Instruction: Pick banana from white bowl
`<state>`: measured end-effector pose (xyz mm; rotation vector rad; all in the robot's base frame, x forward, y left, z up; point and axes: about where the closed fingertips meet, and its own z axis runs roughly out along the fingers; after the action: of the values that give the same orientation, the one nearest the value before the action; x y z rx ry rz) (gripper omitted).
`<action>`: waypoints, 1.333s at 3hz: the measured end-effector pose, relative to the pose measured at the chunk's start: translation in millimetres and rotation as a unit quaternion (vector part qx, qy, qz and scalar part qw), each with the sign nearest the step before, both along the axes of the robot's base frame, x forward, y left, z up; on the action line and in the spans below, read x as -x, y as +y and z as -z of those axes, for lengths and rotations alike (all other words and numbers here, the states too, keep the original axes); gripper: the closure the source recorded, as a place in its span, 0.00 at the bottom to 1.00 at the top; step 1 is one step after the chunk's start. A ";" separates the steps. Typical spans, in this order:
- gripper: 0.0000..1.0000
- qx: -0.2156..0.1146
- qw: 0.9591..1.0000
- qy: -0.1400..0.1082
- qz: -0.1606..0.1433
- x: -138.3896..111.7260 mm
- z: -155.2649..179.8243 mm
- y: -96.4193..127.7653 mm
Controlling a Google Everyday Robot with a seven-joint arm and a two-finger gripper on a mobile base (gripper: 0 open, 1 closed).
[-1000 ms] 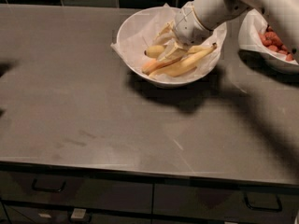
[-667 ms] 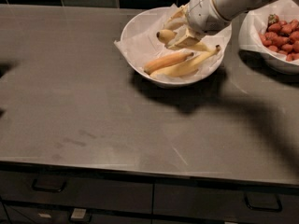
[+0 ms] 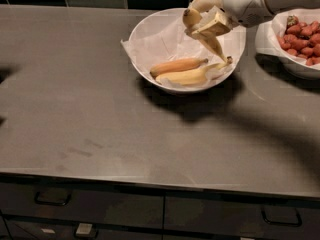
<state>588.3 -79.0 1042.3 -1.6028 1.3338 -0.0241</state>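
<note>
The white bowl (image 3: 134, 40), lined with crumpled white paper, stands at the back of the dark counter. Two bananas lie side by side in its front half: an orange-tinted banana (image 3: 177, 65) and a paler yellow banana (image 3: 192, 76) in front of it. My gripper (image 3: 204, 34) hangs over the bowl's right half, just above the bananas and clear of them. Its cream fingers (image 3: 191, 18) are shut and hold another banana. The white arm reaches in from the upper right.
A second white bowl (image 3: 265, 41) with small red pieces (image 3: 300, 34) stands right of the first, close to the arm. The dark grey counter (image 3: 100, 114) stretches left and forward. Drawers (image 3: 100, 204) run below its front edge. Dark tiles line the back wall.
My gripper has lifted up out of the bananas and now hangs above them, holding a banana. The other two bananas remain in the bowl. The view has not shifted and the bowl sits where it was.
</note>
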 end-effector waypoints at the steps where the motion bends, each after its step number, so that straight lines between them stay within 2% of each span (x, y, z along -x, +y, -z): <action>1: 1.00 -0.092 0.995 -0.017 0.020 30.5 -22.9 7.8; 2: 1.00 -0.130 0.990 -0.016 0.052 60.7 -41.5 9.4; 3: 1.00 -0.134 0.988 -0.008 0.078 80.1 -55.2 2.6; 4: 1.00 -0.151 0.985 0.006 0.086 94.2 -59.2 -2.6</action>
<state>494.1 -81.5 1101.5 -1.2336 1.4089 0.0807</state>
